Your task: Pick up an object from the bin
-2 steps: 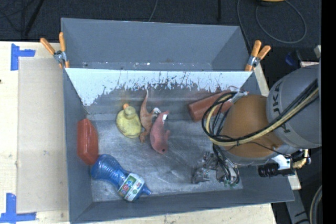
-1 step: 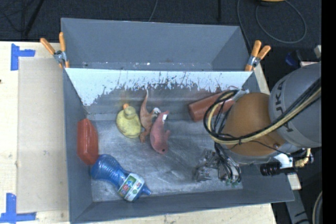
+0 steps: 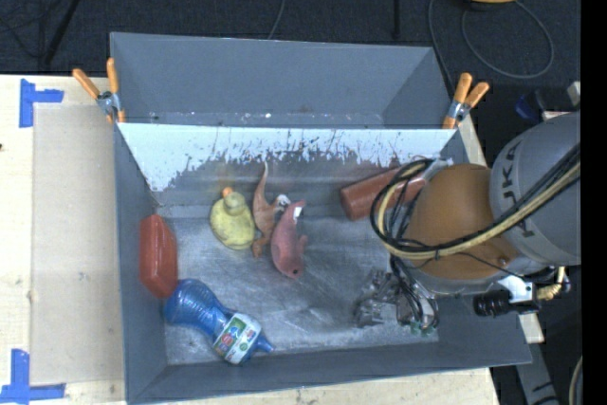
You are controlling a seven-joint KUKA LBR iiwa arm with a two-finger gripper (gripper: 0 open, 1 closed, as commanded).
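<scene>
Your gripper (image 3: 394, 306) sits low over bare bin (image 3: 313, 303) floor, view's lower right, likely down for a grab; open or closed, can't tell. Nearest: brown tube (image 3: 365, 195) behind, pink toy (image 3: 288, 244) mid-bin, both apart.

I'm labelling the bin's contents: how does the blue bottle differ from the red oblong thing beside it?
The blue bottle carries a printed label; the red oblong thing is plain. The blue bottle lies slanted; the red oblong thing lies along the left wall. Both lie flat.
</scene>
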